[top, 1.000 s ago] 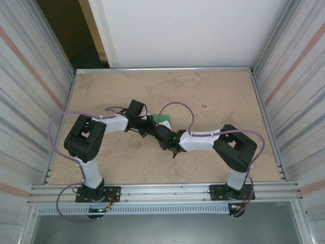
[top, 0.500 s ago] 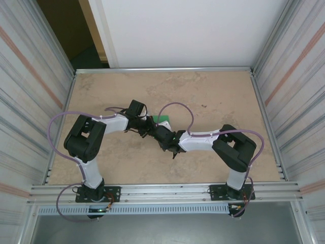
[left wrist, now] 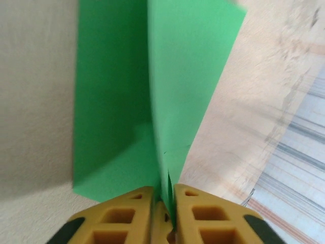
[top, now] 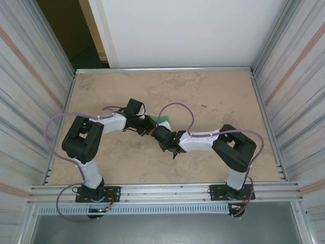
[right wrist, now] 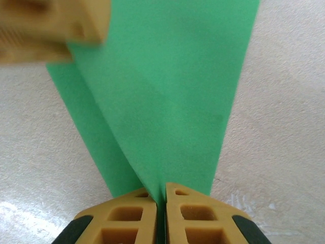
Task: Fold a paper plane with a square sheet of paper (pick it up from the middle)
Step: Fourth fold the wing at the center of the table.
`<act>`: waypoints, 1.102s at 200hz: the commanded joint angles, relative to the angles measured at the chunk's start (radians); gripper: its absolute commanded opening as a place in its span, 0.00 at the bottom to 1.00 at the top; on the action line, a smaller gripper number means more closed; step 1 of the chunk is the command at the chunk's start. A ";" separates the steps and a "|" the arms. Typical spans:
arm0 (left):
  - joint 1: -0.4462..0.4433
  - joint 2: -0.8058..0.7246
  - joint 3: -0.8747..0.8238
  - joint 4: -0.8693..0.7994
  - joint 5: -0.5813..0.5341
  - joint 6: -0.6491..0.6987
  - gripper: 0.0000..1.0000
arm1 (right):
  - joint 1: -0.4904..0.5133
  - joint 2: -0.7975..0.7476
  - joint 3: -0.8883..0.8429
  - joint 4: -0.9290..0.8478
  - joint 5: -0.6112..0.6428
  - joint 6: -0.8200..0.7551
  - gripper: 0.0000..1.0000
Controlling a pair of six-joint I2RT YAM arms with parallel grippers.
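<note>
Beige table (top: 218, 96), green paper (left wrist: 111, 101) clamped in left hand (left wrist: 163, 192), right hand (right wrist: 161, 192)

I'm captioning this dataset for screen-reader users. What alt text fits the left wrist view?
The left gripper, its yellow jaws shut, pinches the near edge of the folded bright-green sheet of paper, whose two layers fan away from the camera over the beige table. A striped wall shows at lower right.

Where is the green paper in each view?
Top external: green paper at table centre, where both arms meet.
Left wrist: green paper upper middle, pinched by left gripper.
Right wrist: green paper upper middle, pinched by right gripper.
Shared landmark: tan tabletop.
</note>
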 commanded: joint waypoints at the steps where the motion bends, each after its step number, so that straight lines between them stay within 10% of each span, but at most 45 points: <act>1: 0.051 -0.085 -0.002 -0.018 -0.021 0.017 0.23 | -0.013 -0.014 -0.047 0.044 -0.043 -0.013 0.09; 105: 0.142 -0.233 -0.277 0.266 0.000 -0.066 0.36 | -0.126 -0.103 -0.179 0.244 -0.380 0.009 0.05; 220: -0.017 -0.148 -0.360 0.560 0.028 -0.075 0.35 | -0.299 -0.105 -0.218 0.357 -0.766 0.070 0.07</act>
